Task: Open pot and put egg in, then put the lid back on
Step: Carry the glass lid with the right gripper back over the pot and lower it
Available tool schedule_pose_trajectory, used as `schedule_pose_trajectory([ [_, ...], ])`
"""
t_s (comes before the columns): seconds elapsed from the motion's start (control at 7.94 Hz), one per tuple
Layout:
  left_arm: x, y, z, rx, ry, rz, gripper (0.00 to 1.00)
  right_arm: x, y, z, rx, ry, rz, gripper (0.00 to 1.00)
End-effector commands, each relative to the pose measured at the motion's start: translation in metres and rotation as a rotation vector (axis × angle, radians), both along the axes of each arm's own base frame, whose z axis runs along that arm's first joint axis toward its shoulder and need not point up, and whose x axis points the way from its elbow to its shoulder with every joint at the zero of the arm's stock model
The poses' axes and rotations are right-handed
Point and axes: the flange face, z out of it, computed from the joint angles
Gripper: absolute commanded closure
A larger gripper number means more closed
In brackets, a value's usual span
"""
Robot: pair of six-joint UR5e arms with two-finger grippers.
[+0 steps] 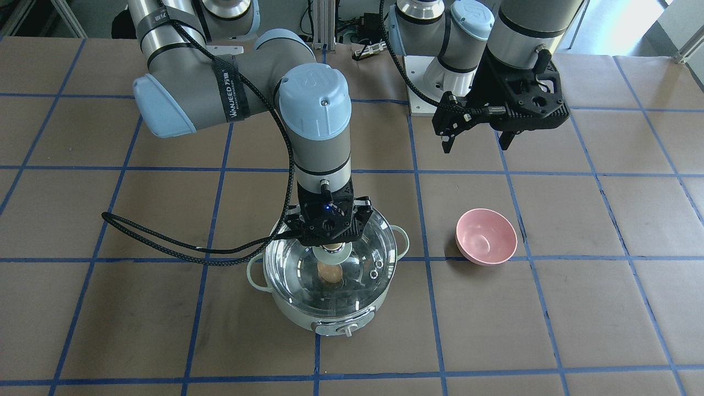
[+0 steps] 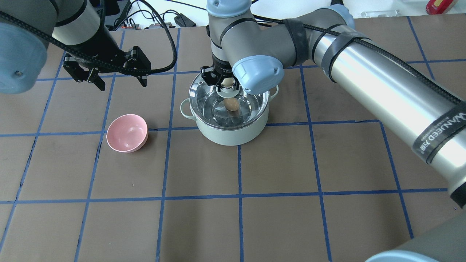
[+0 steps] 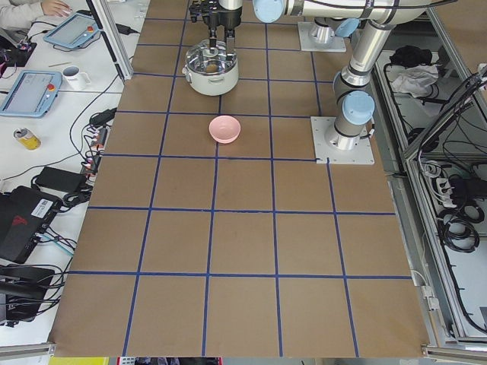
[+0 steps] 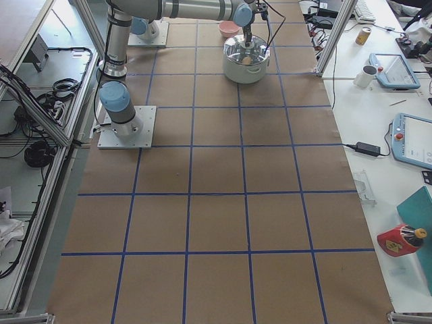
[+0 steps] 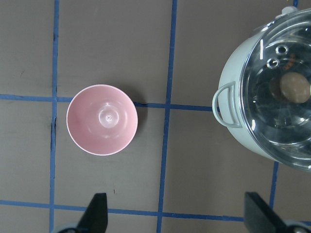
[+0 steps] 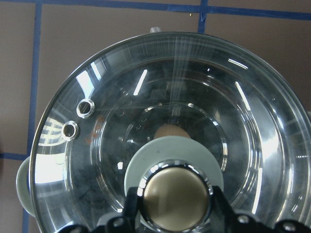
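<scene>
The mint-green pot (image 1: 330,318) stands on the table, also in the overhead view (image 2: 233,135). The clear glass lid (image 1: 366,264) lies on its rim; I cannot tell whether it is fully seated. My right gripper (image 1: 331,243) is shut on the lid's beige knob (image 6: 175,196) from straight above. The brown egg (image 1: 330,273) lies on the steel bottom inside the pot and shows through the glass (image 6: 167,131). My left gripper (image 1: 476,146) is open and empty, held high above the table, apart from the pot, with the pot's side handle (image 5: 228,107) in its wrist view.
A pink bowl (image 1: 486,236) stands empty on the table beside the pot, on my left side (image 2: 127,133). A black cable (image 1: 165,245) from the right arm hangs low over the table next to the pot. Blue tape lines grid the brown table.
</scene>
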Motion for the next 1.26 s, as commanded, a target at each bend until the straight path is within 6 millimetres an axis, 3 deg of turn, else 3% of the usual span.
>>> schedule_pose_trajectory([
  [0.0,0.0,0.0,0.0,-0.002,0.0,0.0,0.0,0.0,-0.002,-0.003,-0.01,-0.003,0.0,0.99],
  [0.25,0.0,0.0,0.0,-0.002,-0.002,-0.001,0.0,-0.002,0.0,-0.003,-0.01,0.005,-0.005,0.0],
  [0.63,0.001,0.0,0.0,-0.002,-0.005,-0.004,0.0,-0.007,0.017,0.031,-0.009,-0.006,-0.005,0.0],
  [0.76,0.001,0.0,0.0,-0.002,-0.005,-0.006,0.0,-0.013,0.032,0.053,0.003,-0.005,-0.007,0.0],
  [1.01,0.002,-0.001,0.0,-0.003,-0.007,-0.006,0.0,-0.05,0.043,0.089,0.032,0.028,-0.024,0.0],
  [1.13,0.002,0.0,0.0,-0.002,-0.007,-0.007,0.0,-0.081,0.039,0.101,0.05,0.022,-0.061,0.0],
])
